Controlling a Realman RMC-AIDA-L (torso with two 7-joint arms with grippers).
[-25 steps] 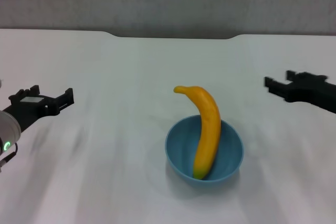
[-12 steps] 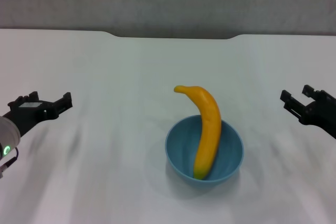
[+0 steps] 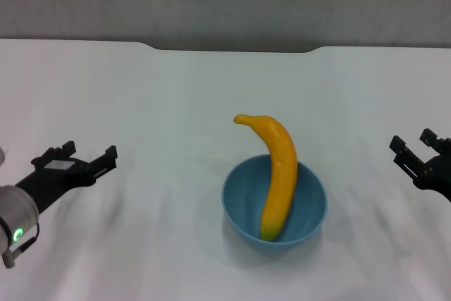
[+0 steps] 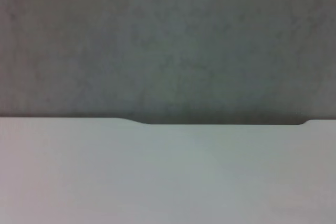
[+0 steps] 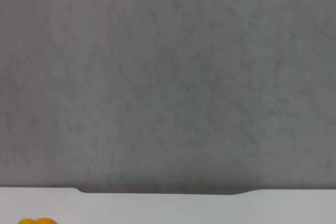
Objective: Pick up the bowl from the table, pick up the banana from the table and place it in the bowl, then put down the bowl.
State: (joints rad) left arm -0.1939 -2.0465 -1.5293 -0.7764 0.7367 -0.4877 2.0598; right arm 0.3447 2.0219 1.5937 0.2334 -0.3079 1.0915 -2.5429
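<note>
Pulled back since a second ago: right gripper farther from bowl, left gripper nearer; both spread, empty. Banana leaning inside bowl on table, long axis front-to-back.

Light-blue bowl showing smooth, glossy finish, looking like plastic or glazed ware; soft sheen lying along inner wall. Yellow-orange banana looking smooth and waxy, skin carrying faint shine, greenish at low end. White surface appearing flat, plain, matt, without grain or pattern. Left gripper and right gripper showing black, matt, hard-looking parts, likely plastic or coated metal. Grey wall behind looking matt, faintly mottled.
</note>
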